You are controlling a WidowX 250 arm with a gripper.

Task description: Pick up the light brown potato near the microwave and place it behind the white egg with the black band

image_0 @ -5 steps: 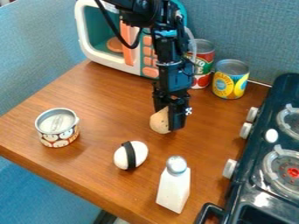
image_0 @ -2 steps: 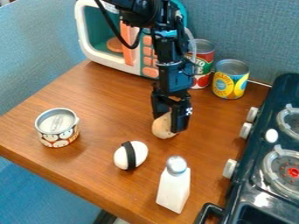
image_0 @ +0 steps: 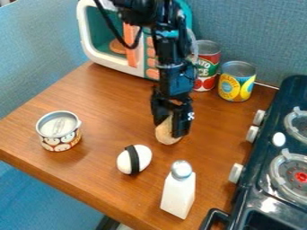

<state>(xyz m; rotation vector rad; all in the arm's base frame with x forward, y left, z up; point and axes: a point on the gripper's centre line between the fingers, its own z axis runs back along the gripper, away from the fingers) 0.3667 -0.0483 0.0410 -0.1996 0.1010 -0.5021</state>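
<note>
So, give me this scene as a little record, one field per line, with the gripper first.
Gripper: over the table, at the tan rounded object; grip unclear
Nearest other thing: white oval object with a black band
Beyond that: white bottle with a silver-grey top, upright
Picture left: short can, upright
Back: toy microwave, red-labelled can, yellow-labelled can
Picture right: black toy stove with white knobs

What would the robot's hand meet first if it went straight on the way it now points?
Most likely the tan, rounded object right at the tip of the hand, which points down; then the wooden tabletop, though depth is unclear here.
</note>
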